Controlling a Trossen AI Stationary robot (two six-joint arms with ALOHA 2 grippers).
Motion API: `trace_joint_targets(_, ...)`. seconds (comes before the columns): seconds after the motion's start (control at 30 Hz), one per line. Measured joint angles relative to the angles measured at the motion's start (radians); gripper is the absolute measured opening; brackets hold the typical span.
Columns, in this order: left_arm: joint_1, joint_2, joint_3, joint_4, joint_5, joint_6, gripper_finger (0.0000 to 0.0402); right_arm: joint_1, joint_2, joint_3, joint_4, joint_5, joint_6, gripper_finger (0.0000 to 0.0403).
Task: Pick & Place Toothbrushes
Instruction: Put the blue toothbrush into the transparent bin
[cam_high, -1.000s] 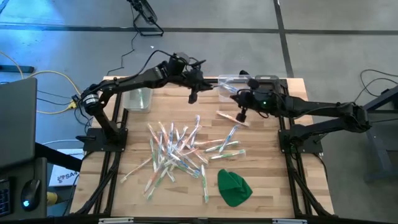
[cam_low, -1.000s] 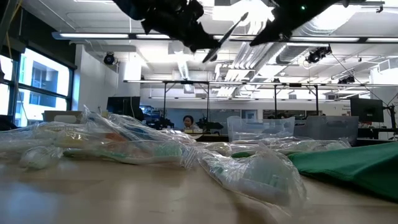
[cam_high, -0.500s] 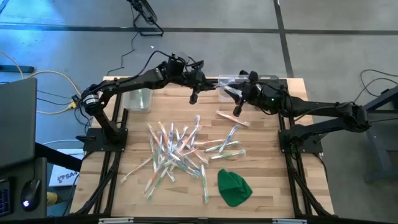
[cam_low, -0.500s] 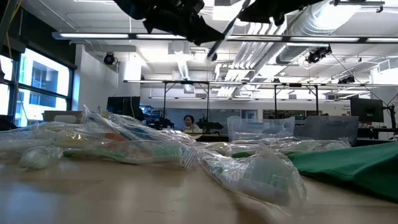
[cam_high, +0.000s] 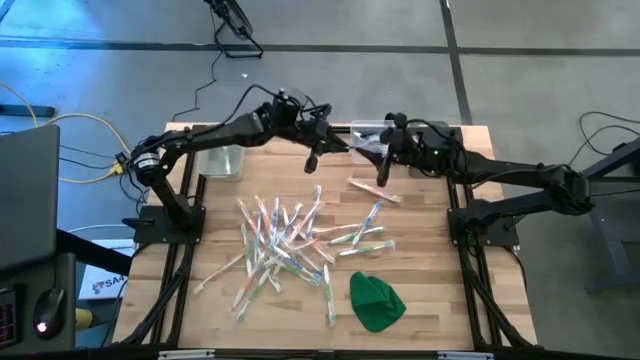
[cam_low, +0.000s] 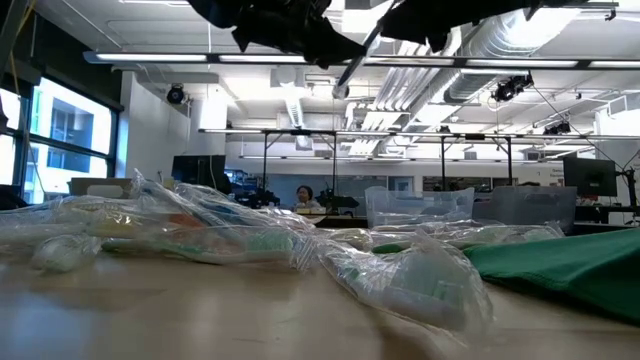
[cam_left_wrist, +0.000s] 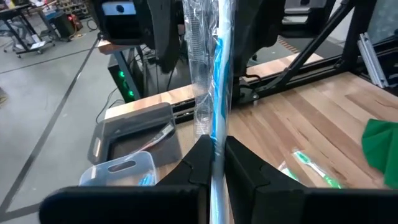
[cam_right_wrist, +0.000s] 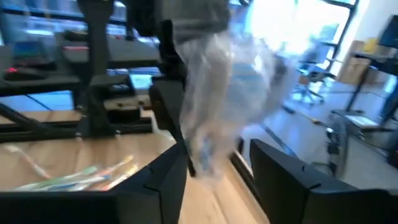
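Lying loose in the lower middle of the high view, the toothbrushes (cam_high: 285, 245) fan across the bench (cam_high: 420, 290), a green cloth (cam_high: 376, 300) beside them. Higher up, at the frame's upper centre, the left claw (cam_high: 312, 160) is clenched on one wrapped toothbrush (cam_left_wrist: 216, 106), held aloft; the right claw (cam_high: 382, 176) faces it with fingers parted around the same wrapper. Risk, as I judge it: a thin, slippery wrapper could slide or swing and drop short of the clear bin (cam_high: 375, 135) behind. Both arms reach inward, elbows raised, wrists meeting above the bench's upper edge.
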Motion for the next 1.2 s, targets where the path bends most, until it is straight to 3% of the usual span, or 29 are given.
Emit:
trace_joint_targets(0.5, 0.002, 0.000, 0.000, -0.006, -0.009, -0.001, 0.0019, 0.010, 0.013, 0.000, 0.040, -0.005, -0.039, 0.0016)
trace_joint_targets(0.77, 0.002, 0.000, 0.000, -0.007, -0.011, 0.000, 0.0024, 0.010, 0.013, 0.000, 0.039, -0.004, -0.060, 0.0012)
trace_joint_targets(0.87, 0.001, 0.000, 0.000, -0.004, -0.059, 0.000, 0.0037, 0.010, 0.013, 0.000, 0.038, 0.002, -0.068, 0.0012)
trace_joint_targets(1.0, 0.000, 0.000, 0.000, 0.000, -0.147, 0.000, 0.0069, 0.009, 0.013, 0.000, 0.038, 0.013, -0.074, 0.0012)
trace_joint_targets(1.2, 0.001, 0.000, 0.000, -0.005, -0.168, -0.012, 0.0140, 0.009, 0.013, 0.000, 0.038, 0.005, -0.075, 0.0012)
